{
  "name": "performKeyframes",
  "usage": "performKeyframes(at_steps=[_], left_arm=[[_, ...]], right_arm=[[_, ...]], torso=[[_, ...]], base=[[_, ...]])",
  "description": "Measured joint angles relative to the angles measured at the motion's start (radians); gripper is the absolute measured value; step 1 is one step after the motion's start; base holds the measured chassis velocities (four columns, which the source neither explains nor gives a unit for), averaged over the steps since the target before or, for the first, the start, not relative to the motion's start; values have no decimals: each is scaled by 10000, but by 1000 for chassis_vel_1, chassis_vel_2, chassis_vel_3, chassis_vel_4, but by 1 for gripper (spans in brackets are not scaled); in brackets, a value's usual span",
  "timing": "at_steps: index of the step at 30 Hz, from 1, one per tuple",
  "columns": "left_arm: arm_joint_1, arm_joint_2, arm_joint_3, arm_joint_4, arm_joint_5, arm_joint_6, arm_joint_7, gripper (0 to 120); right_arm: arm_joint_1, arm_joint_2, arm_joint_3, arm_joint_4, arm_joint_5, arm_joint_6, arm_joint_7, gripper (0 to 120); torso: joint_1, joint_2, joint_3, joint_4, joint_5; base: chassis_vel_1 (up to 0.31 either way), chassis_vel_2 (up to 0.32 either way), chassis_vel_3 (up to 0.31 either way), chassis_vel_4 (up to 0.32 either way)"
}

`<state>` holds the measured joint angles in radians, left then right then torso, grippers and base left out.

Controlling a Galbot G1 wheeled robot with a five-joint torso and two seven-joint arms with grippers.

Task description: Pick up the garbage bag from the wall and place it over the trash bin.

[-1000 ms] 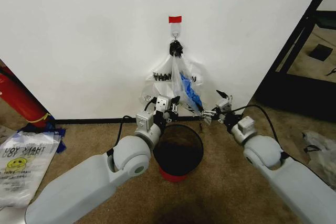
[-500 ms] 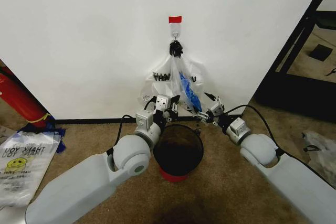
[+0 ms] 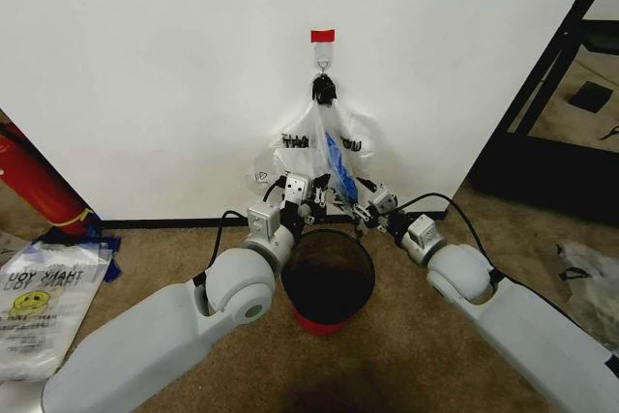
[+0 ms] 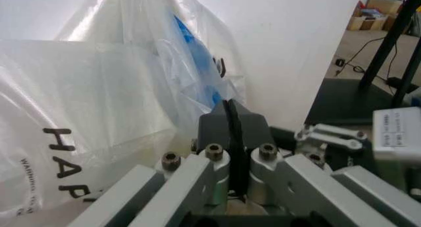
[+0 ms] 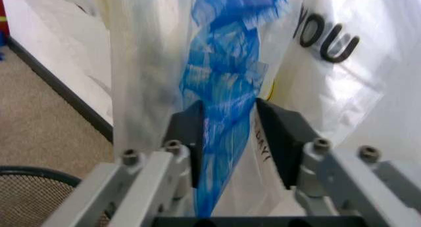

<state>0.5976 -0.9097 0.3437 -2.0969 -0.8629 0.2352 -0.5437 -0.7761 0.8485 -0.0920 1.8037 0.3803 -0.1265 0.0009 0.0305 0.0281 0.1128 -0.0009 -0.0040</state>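
Garbage bag [image 3: 324, 157], a thin clear crinkly plastic sack with black lettering and a blue patch, hangs by its bunched black-tied top from a small metal hook [image 3: 323, 69] under a red tape strip [image 3: 322, 36] on the plain white wall [image 3: 174, 65]. In the head view it hangs just above and behind the small round black wire-mesh trash bin [image 3: 329, 278] with a red base, which stands on brown carpet [image 3: 406, 336]. The left gripper [image 3: 311, 196] sits at the bag's lower edge, just over the bin's far rim. The right gripper [image 3: 360, 212] is at the bag's lower right, its fingers reaching into the hanging folds; compared with a second ago it has moved in a little from just beside the bag's edge, while the left gripper has hardly shifted. A flat whitish smiley bag [image 3: 39, 302] lies on the floor far left.

In the left wrist view, the left gripper [image 4: 231, 133] has its dark pads pressed together with only a thin seam between them. They lie against the bag's [image 4: 112, 118] smooth translucent sheet, but whether any plastic is pinched in that seam I cannot tell.

In the right wrist view, the right gripper [image 5: 230, 133] stands partly open, its two dark pads set on either side of the bag's [image 5: 227, 79] crumpled blue fold; the plastic runs through the gap and touches the left pad, not yet clamped. The bin's mesh rim [image 5: 39, 197] shows below.
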Motion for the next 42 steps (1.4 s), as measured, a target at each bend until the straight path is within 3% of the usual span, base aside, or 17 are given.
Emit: performKeyframes(at_steps=[5,8,17,32,40,42], left_arm=[[-14,4,9,-56,-45,0,-9,0],[-17,3,9,-73,-59,0,-10,0],[37,14,-45,-96,-67,-32,-14,0],[332,163,-616,489,217,-473,22,0],[684,154,-732,333,293,-361,-110,1],[712,257,-941,45,277,-199,-118,11]], right_arm=[[107,187,-22,-105,842,-407,368,4],[133,218,-23,-104,1138,-500,455,0],[-197,493,433,154,1771,-433,746,0],[-3772,2365,4775,2611,5017,900,1473,0],[-4327,3005,5334,3288,6063,1070,1574,0],[-4421,3081,5306,3317,5986,1101,1571,0]], torso=[[0,0,0,1,0],[0,0,0,0,0],[0,0,0,3,1],[-2,2,-1,0,-1],[-2,2,-1,2,-2],[-2,2,-1,1,0]], base=[[0,0,0,0],[0,0,0,0],[0,0,0,0],[0,0,0,0],[0,0,0,0],[0,0,0,0]])
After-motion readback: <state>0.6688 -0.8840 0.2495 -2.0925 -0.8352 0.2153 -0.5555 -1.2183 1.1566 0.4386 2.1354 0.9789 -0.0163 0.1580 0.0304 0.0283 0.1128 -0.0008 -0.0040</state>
